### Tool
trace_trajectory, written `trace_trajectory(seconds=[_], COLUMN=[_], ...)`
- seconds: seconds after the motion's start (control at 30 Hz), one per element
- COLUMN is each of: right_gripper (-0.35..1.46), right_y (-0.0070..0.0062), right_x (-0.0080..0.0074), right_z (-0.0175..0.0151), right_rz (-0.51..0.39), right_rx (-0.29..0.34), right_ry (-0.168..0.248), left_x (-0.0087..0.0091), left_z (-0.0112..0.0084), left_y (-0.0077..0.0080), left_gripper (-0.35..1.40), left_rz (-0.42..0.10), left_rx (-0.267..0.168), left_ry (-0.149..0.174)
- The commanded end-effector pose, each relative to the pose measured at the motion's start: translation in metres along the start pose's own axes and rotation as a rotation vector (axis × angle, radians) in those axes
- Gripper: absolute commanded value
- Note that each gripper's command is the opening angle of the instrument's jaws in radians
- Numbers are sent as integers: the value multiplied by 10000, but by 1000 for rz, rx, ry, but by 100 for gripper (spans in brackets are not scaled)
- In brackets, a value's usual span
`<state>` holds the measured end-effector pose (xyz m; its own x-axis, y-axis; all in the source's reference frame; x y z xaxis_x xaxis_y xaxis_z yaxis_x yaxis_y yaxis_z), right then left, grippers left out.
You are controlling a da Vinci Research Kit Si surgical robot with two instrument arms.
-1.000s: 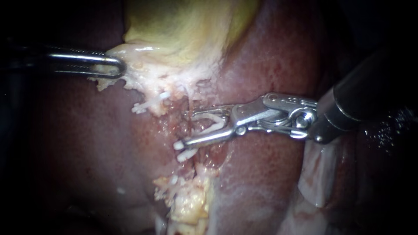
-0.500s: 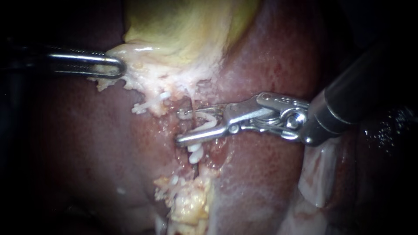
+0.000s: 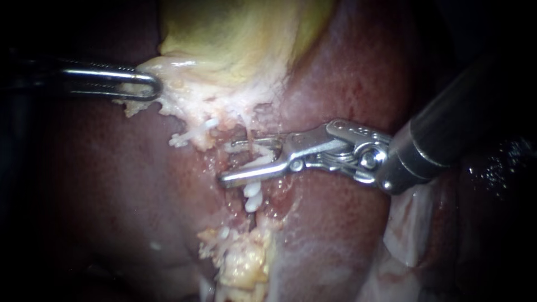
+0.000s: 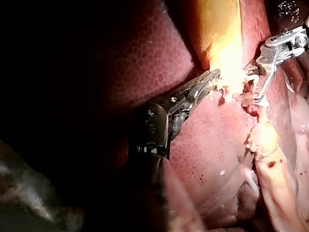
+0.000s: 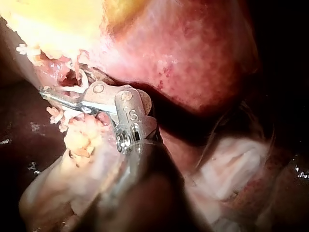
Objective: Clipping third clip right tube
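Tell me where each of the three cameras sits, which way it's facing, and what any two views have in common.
Endoscope: close to the tissue, facing liver and gallbladder; left instrument grips the gallbladder's edge, right instrument holds a clip in its jaws.
Left wrist: on the left arm, looking along its instrument to the gallbladder.
Right wrist: on the right arm, looking along its instrument to the clip.
Shared: endoscope and left wrist each show both instruments.

shaft of left instrument in darkness
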<state>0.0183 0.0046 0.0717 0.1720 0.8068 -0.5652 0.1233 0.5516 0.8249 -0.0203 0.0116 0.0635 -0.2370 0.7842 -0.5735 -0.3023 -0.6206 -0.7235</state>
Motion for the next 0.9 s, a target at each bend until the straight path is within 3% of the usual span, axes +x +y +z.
trace_trajectory(seconds=[0.03,0.4,0.9], right_gripper=[48,45,35], right_y=[-3,-38,-40], right_x=[2,27,35], right_z=[1,5,4], right_rz=[-1,7,23], right_rx=[12,137,126], right_ry=[-1,26,37], left_x=[0,0,-1], left_z=[0,0,1], left_y=[0,-1,-1], left_gripper=[-35,-35,-35], left_rz=[0,0,0], left_rx=[0,0,0], left_ry=[0,0,0])
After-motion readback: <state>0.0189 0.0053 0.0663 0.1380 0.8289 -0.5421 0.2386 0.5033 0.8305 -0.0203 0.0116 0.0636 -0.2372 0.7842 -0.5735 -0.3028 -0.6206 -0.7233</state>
